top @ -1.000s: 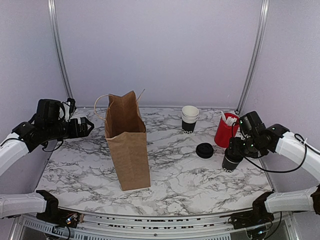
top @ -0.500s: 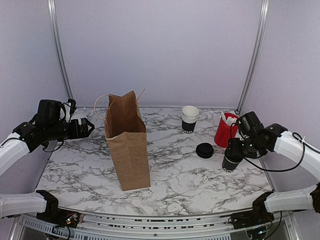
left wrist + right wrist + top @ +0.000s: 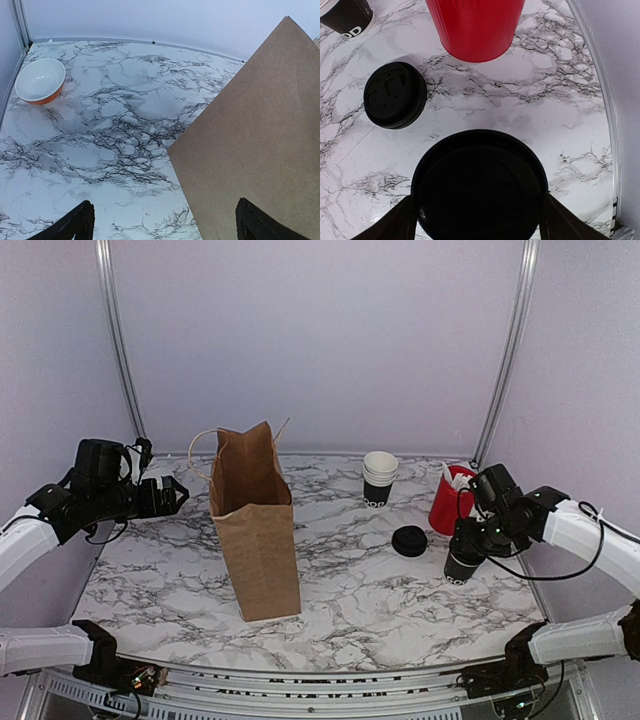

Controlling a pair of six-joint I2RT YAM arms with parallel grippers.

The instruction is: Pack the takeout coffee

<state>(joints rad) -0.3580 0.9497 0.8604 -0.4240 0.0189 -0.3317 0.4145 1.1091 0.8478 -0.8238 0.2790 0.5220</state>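
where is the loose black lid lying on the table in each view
Top external: the loose black lid lies flat, right of centre, between the brown bag and the right arm.
Left wrist: not in it.
Right wrist: the lid is at upper left.
Shared landmark: the red tub, which stands up and to the right of the lid in both views where it shows.

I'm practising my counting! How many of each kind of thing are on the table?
Paper bag: 1
Cup stack: 1
Lidded black cup: 1
Loose black lid: 1
Red tub: 1
Bowl: 1
Total: 6
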